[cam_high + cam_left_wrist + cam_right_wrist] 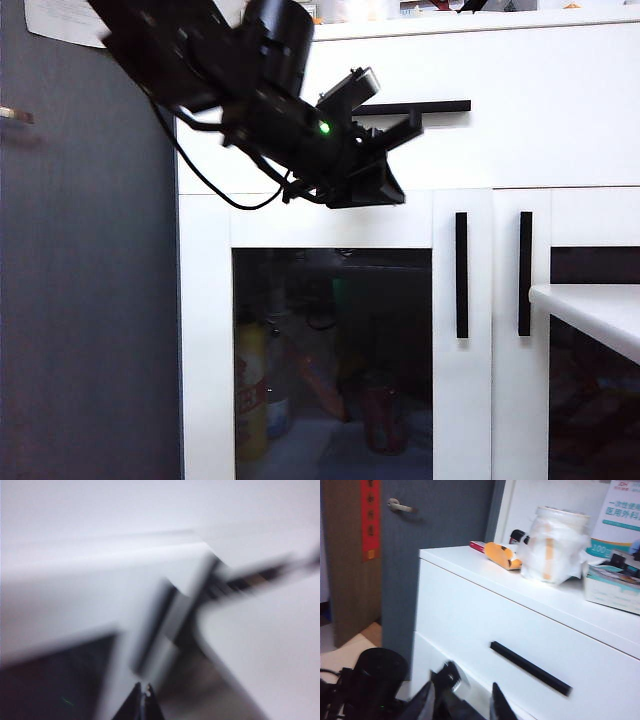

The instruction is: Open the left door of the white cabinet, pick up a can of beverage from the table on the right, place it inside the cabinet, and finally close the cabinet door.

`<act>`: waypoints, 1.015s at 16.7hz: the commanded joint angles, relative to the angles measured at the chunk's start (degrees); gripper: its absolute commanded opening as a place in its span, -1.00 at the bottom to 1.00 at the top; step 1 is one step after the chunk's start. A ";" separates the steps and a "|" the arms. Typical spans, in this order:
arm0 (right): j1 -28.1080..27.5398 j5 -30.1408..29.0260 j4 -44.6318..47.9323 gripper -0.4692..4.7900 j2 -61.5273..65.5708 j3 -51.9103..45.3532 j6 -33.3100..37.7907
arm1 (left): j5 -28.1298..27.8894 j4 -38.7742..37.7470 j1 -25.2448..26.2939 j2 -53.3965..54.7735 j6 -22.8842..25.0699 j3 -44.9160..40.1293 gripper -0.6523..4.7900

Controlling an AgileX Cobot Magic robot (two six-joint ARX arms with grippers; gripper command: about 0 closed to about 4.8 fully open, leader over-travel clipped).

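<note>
blocking drawer handle: shut left pincer; right pincer nearby.

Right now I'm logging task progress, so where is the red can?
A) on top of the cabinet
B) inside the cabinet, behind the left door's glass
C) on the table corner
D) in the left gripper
B: the red can stands behind the dark glass of the left door, inside the white cabinet.
</note>
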 commanded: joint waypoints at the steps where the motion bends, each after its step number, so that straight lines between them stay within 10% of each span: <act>1: -1.18 0.17 0.85 -0.26 -0.09 0.00 0.09 | -5.03 5.70 0.50 4.04 4.85 3.89 -0.78; 13: -5.01 0.17 1.05 -0.26 -0.09 -0.90 0.09 | -0.48 0.55 4.00 14.78 0.81 20.55 -0.78; 17: -5.33 0.20 1.07 -0.26 -0.72 -3.74 0.11 | 3.82 -16.68 3.02 2.82 0.37 20.46 -0.78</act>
